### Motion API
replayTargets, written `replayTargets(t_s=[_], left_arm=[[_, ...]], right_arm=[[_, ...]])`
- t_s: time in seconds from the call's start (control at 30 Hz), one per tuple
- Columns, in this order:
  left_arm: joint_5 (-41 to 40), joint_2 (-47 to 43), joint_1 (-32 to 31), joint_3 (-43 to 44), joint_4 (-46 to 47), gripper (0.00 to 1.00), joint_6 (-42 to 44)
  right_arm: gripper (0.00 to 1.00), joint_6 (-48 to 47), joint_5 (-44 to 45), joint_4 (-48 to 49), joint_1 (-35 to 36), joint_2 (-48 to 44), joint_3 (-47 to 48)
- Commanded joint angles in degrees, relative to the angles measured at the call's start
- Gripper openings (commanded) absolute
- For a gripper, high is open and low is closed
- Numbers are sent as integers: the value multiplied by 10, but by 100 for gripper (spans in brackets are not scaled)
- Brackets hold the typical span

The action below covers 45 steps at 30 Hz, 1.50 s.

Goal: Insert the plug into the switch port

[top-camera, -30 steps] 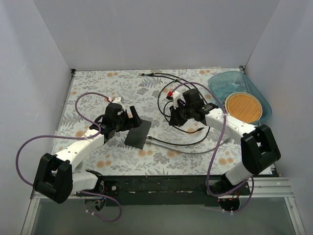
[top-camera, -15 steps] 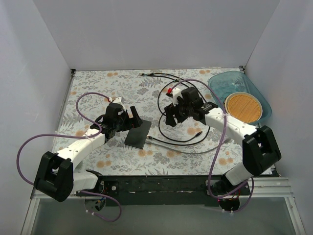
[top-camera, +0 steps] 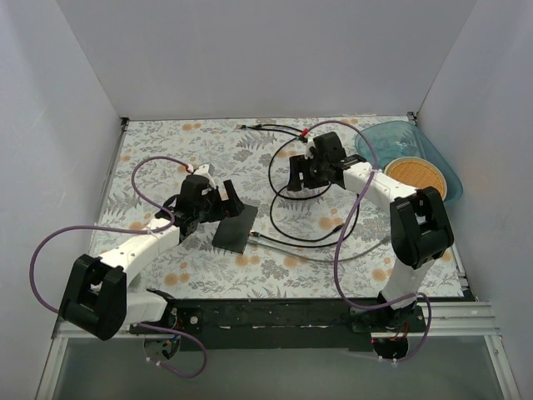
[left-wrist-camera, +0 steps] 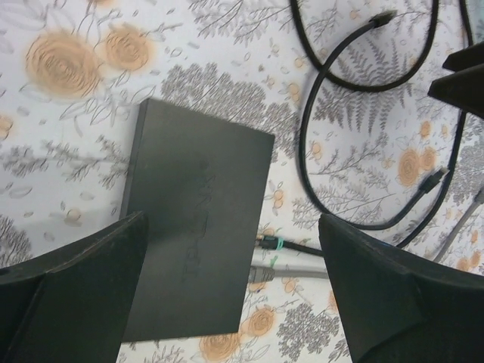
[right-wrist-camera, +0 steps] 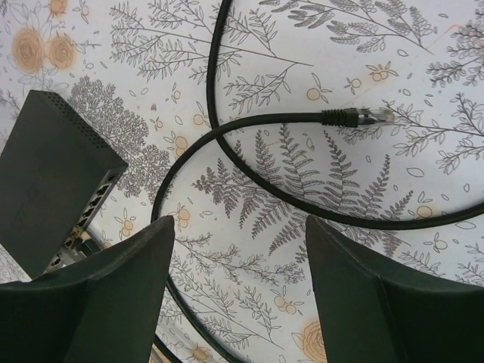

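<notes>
The switch (top-camera: 236, 227), a flat black box, lies on the flowered cloth; its row of sockets shows in the right wrist view (right-wrist-camera: 91, 208). Two cable ends, one black (left-wrist-camera: 274, 243) and one grey (left-wrist-camera: 266, 274), sit at its socket edge. A loose black cable loops across the cloth and ends in a clear plug (right-wrist-camera: 364, 116). My left gripper (top-camera: 226, 202) hovers open over the switch (left-wrist-camera: 197, 227), touching nothing. My right gripper (top-camera: 294, 177) is open and empty above the cable loops (right-wrist-camera: 240, 227), with the plug lying beyond its fingertips.
A blue tray (top-camera: 391, 137) with a round orange woven disc (top-camera: 420, 182) stands at the back right. Another black cable (top-camera: 271, 127) runs along the back edge. White walls close in the cloth on three sides.
My right gripper has gone from shut to open and moved toward the back of the table. The left arm and the switch have stayed put.
</notes>
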Motion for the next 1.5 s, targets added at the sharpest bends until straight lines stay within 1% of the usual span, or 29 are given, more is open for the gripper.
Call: replayTargets(t_s=[0.0, 0.03, 0.07, 0.1, 0.17, 0.2, 0.23, 0.3, 0.33, 0.37, 0.43, 0.57, 0.6, 0.63, 0.7, 0.73, 0.8, 0.83, 0.87, 0.97, 1.1, 1.13, 1.2, 1.23, 1.3, 1.37, 1.4, 1.43, 1.47], left_arm=[[48, 46, 2, 61, 69, 92, 27], [58, 62, 0, 73, 76, 91, 31], [66, 92, -2, 84, 80, 87, 36], [69, 113, -6, 113, 81, 86, 46], [65, 147, -23, 142, 94, 84, 60], [61, 185, -30, 168, 93, 84, 77], [46, 203, -48, 184, 92, 83, 84], [33, 244, -65, 213, 84, 82, 98], [21, 282, -81, 242, 66, 80, 112], [13, 298, -89, 255, 55, 79, 118], [0, 338, -112, 291, 40, 73, 133], [-37, 381, -131, 320, 28, 65, 138], [-59, 387, -133, 322, 25, 64, 139], [-74, 393, -138, 324, 25, 61, 138], [-94, 410, -140, 332, 21, 53, 144], [-100, 418, -143, 337, 16, 45, 147], [-115, 433, -147, 347, 5, 41, 151], [-118, 437, -149, 348, 4, 28, 153], [-122, 442, -150, 349, 4, 20, 154], [-128, 458, -153, 354, -3, 0, 161], [-132, 436, -153, 338, 3, 0, 136], [-132, 399, -153, 316, 19, 0, 119], [-131, 352, -153, 282, 42, 0, 96], [-130, 307, -153, 243, 70, 0, 70], [-126, 258, -153, 207, 99, 0, 39], [-125, 204, -154, 158, 129, 0, -2], [-124, 189, -155, 142, 137, 0, -13], [-123, 175, -155, 129, 150, 0, -21], [-124, 154, -156, 110, 155, 0, -36]], right_arm=[[76, 34, -15, 42, -12, -59, -26], [76, 36, -15, 43, -17, -66, -31], [76, 35, -16, 41, -21, -74, -42], [76, 35, -15, 40, -24, -86, -47], [76, 34, -18, 39, -34, -98, -62], [76, 33, -18, 36, -36, -111, -67], [76, 32, -18, 36, -41, -117, -74], [76, 30, -18, 35, -47, -138, -90], [76, 29, -20, 34, -53, -143, -95], [76, 26, -21, 30, -55, -149, -98], [77, 19, -25, 29, -62, -161, -110], [77, 8, -30, 11, -80, -176, -117], [77, 7, -33, 12, -83, -183, -120], [77, 6, -36, 12, -89, -188, -125], [77, 4, -40, 13, -93, -196, -129], [76, 2, -42, 12, -96, -198, -130], [77, -3, -47, 7, -97, -200, -131], [76, -8, -47, 4, -98, -200, -130], [76, -9, -47, 4, -98, -201, -131], [76, -10, -54, 5, -101, -202, -134], [76, -7, -83, 21, -102, -203, -140], [76, -8, -108, 27, -103, -204, -141], [76, 3, -123, 41, -102, -205, -146], [76, 7, -139, 48, -102, -205, -147], [76, 39, -160, 85, -103, -209, -157], [76, 70, -207, 126, -103, -212, -180], [76, 108, -223, 182, -101, -212, -191], [76, 129, -261, 217, -101, -212, -210], [76, 148, -278, 246, -101, -206, -222]])
